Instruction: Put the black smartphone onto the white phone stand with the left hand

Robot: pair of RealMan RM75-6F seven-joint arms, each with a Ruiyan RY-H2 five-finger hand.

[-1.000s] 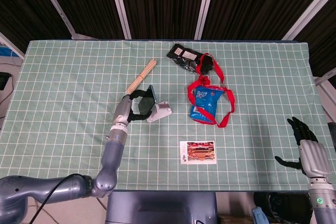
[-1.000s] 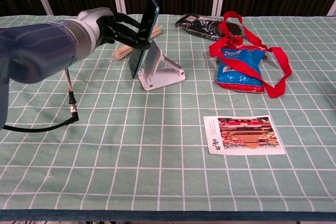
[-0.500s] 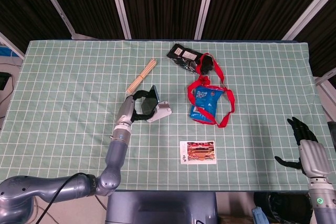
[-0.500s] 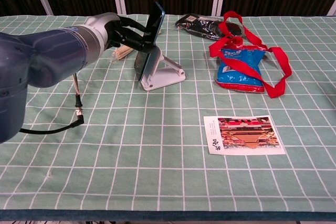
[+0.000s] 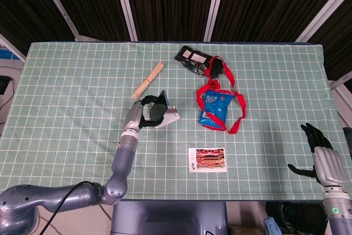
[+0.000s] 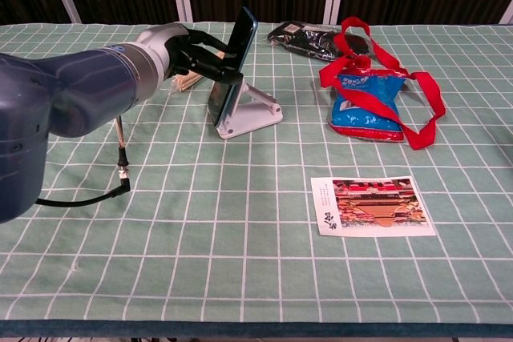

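Your tabletop [image 6: 160, 262] wears a pale green cloth crossed by a white grid. The phone [image 6: 232, 66] shows black with a blue edge, and the stand [image 6: 255, 116] beneath it is white. At 12 o'clock from them you see tan sticks [image 5: 148, 78]. At 3 o'clock lies a blue snack bag [image 6: 365, 106] with a red strap [image 6: 425, 106]; past it, a black packet [image 6: 309, 39]. The card [image 6: 373, 206] is white with a red-and-brown picture. Your left robot hand [image 6: 196, 58] has black fingers on a grey arm.
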